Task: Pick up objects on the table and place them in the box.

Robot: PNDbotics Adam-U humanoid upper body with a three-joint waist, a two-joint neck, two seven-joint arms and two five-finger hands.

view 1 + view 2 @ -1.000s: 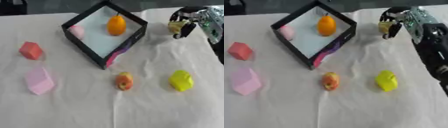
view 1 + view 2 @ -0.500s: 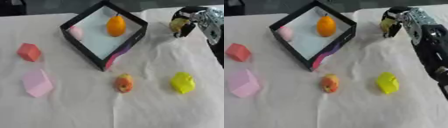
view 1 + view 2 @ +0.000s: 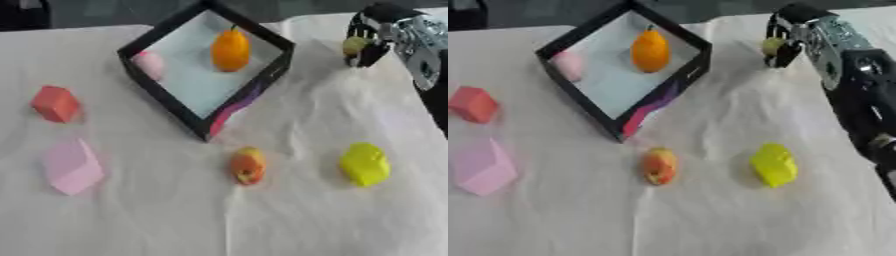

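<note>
A black box (image 3: 262, 85) with a pale floor stands at the back centre. An orange fruit (image 3: 230, 49) and a pale pink thing (image 3: 150, 64) lie inside it. To its right, my right hand (image 3: 785, 37) hangs over the cloth, fingers curled round a small yellow-green thing (image 3: 773, 45). On the white cloth lie a red block (image 3: 55, 103), a pink block (image 3: 72, 165), a peach-like fruit (image 3: 248, 165) and a yellow lumpy thing (image 3: 364, 163). My left hand shows in neither view.
My right arm (image 3: 859, 95) runs down the right side of the table. The cloth (image 3: 175, 210) is wrinkled around the box's right side. A dark band lies beyond the table's far edge.
My right hand with the yellow-green thing has crept slightly back, toward the table's far edge. The whole picture has shifted a little; the things on the cloth lie still.
</note>
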